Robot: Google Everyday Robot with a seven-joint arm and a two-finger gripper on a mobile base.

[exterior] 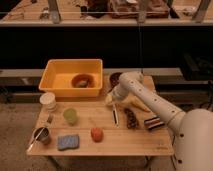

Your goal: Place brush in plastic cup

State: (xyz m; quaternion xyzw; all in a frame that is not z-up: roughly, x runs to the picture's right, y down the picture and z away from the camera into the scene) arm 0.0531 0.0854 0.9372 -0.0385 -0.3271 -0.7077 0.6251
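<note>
Right of the plastic cup (70, 116), the gripper (113, 98) meets the brush (115, 115) at its pale top; whether it grips, I cannot tell; probably light, stiff, slim; pinch the pale half.

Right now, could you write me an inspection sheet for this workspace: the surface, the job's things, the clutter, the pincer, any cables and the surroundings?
Surface: wooden table, things spread across it.
Job's things: brush at mid-table, not in the cup; plastic cup upright to its left, well apart.
Clutter: yellow bin holding a bowl; white cylinder; metal cup; blue sponge; red round thing; striped can on its side.
Pincer: pincer at the brush's far end, just in front of the bin; whether it touches the brush is unclear.
Cables: a thin one hanging behind the arm.
Surroundings: dark shelf behind the table.
</note>
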